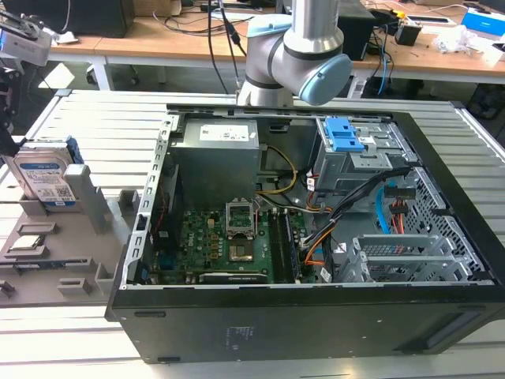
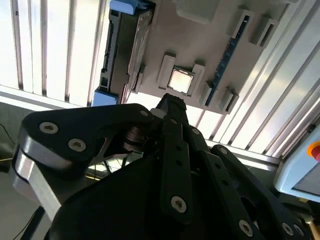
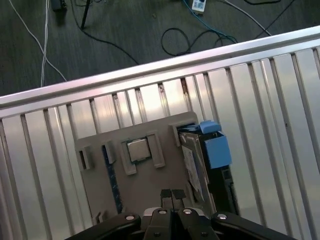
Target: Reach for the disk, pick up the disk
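Note:
The disk (image 1: 46,180) stands on edge in a slot of the grey holder tray (image 1: 59,260), at the exterior view's left, label facing out and blue frame along its edges. My gripper (image 1: 9,140) hangs at the picture's left edge, just above and beside the disk, apart from it. In the first wrist view the gripper (image 3: 172,194) has its two fingertips pressed together, shut on nothing, over the tray, with the disk (image 3: 197,170) off to one side. The second wrist view has the disk (image 2: 125,50) edge-on beyond the black gripper (image 2: 170,106).
A square chip (image 3: 138,150) lies in a pocket of the tray beside the disk, and a memory stick (image 3: 112,175) stands in a slot. An open computer case (image 1: 316,237) sits close to the tray's right. The slatted metal table (image 3: 280,125) ends at a rail, floor cables beyond.

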Action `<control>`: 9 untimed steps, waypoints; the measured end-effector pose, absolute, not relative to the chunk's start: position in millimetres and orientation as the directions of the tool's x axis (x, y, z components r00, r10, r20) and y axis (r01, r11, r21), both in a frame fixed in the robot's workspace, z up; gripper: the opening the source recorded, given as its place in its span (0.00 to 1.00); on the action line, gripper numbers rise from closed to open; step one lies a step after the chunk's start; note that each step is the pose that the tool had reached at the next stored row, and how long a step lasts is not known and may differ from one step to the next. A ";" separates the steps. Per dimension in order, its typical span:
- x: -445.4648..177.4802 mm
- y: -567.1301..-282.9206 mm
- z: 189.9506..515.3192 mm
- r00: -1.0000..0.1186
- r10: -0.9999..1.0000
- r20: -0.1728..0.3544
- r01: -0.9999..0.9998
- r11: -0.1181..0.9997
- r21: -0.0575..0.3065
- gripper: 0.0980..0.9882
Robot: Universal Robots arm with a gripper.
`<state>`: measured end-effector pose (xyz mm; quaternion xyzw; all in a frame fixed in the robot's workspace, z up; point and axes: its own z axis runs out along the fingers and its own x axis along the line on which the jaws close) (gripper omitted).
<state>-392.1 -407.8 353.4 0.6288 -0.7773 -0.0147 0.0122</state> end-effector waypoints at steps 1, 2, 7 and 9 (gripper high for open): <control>-392.1 -407.8 353.4 -0.191 -0.982 0.001 -0.981 0.191 0.038 0.01; -392.1 -407.8 353.4 -0.177 -0.984 0.000 -0.984 0.176 0.038 0.01; -392.1 -407.8 353.4 -0.122 -0.993 0.000 -0.992 0.122 0.038 0.01; -392.1 -407.8 353.4 -0.098 -0.995 0.000 -0.994 0.098 0.038 0.01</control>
